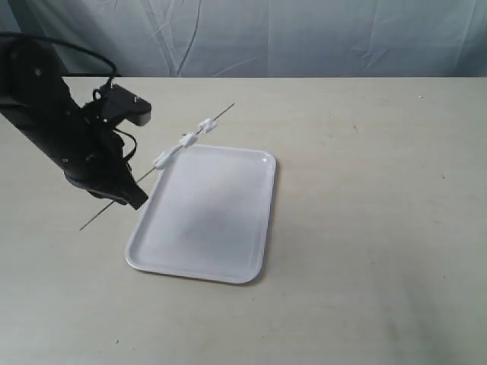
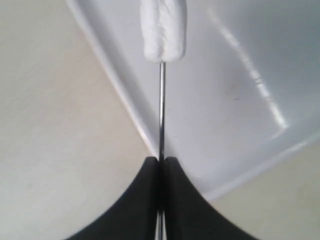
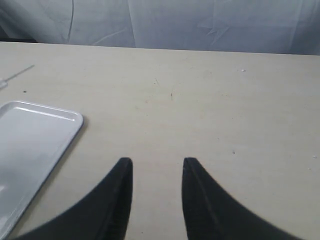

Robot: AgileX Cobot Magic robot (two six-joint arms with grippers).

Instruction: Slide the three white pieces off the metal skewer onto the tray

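Counted 3 white pieces (image 1: 188,139), 1 metal skewer (image 1: 221,114), 1 tray (image 1: 213,220), 1 surface (image 1: 365,228), 1 grey backdrop cloth (image 1: 304,38). Logged 2 end effectors: left end effector (image 1: 135,199) and right end effector (image 3: 156,165).

bench (image 1: 365,228): was pale beige, matt, with a few small dark specks | lying on it: white tray (image 1: 205,220), flat, left of centre

Matte black arm (image 1: 53,129), looped black cables (image 1: 99,58), tapered black claw fingers (image 3: 120,200)
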